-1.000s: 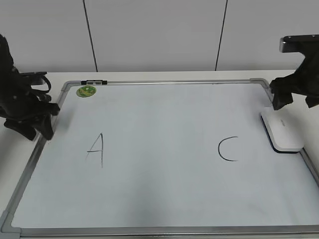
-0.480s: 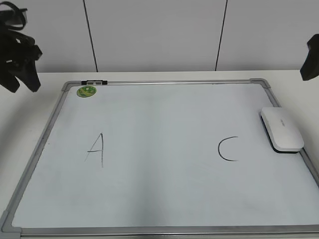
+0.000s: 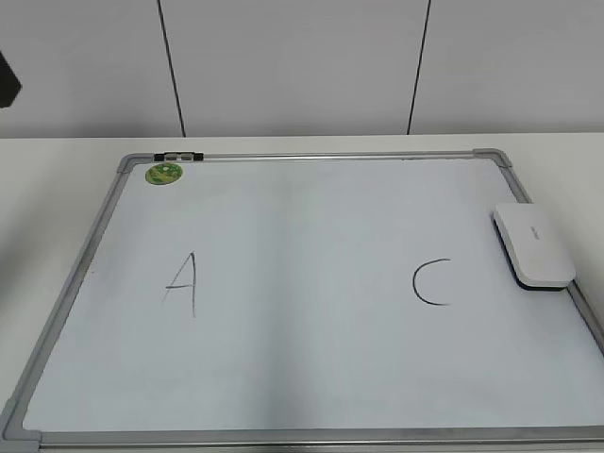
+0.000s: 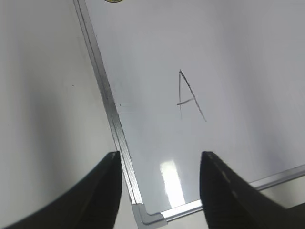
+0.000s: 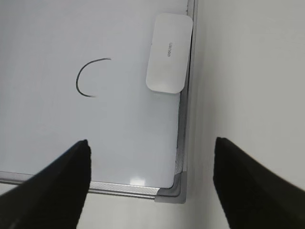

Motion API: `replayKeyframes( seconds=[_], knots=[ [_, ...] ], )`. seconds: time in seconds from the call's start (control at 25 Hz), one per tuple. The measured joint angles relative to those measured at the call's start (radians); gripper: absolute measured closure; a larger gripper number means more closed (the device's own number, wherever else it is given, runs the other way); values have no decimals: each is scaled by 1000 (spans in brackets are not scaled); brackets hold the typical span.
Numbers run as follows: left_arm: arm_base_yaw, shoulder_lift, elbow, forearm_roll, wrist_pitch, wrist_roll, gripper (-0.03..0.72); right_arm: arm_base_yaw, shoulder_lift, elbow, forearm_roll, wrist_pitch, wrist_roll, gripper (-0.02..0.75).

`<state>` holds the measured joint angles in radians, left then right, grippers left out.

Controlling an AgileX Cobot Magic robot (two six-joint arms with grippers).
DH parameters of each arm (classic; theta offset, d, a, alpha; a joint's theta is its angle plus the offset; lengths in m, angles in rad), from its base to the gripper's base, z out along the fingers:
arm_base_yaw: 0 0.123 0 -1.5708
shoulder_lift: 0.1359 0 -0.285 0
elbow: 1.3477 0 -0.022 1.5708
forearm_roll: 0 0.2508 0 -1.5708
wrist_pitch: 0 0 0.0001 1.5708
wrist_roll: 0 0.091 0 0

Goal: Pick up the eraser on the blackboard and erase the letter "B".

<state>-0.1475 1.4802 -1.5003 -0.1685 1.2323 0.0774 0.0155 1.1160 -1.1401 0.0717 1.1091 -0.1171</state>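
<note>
Both pairs of jaws hang spread and empty high above the whiteboard (image 3: 283,396), seemingly because no "B" shows between "A" (image 3: 182,283) and "C" (image 3: 432,282), while the eraser (image 3: 533,245) rests at its right edge.

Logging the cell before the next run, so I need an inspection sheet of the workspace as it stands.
Surface: white table, bare around the board.
Job's things: grey-framed white dry-erase board lies flat; white rounded plastic eraser rests by its right edge; no letter B seen between handwritten A and C.
Clutter: round green magnet at the top left corner.
Grippers: left tool and right tool open, raised, empty.
Cables: nothing seen.
Surroundings: pale panelled wall.
</note>
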Motion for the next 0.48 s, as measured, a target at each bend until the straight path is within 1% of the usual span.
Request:
replayKeyframes(
  seconds=[0.16, 0.24, 0.28, 0.48],
  knots=[
    [-7, -168, 99, 2, 9, 0, 299, 0, -164, 83, -9, 25, -2, 146],
    [-7, -248, 160, 2, 13, 0, 299, 0, -248, 126, -13, 34, -2, 146],
    [-7, -291, 192, 3, 14, 0, 299, 0, -248, 126, -13, 34, -2, 146],
    [-7, -501, 351, 3, 18, -2, 299, 0, -483, 247, -15, 59, 26, 148]
  ],
)
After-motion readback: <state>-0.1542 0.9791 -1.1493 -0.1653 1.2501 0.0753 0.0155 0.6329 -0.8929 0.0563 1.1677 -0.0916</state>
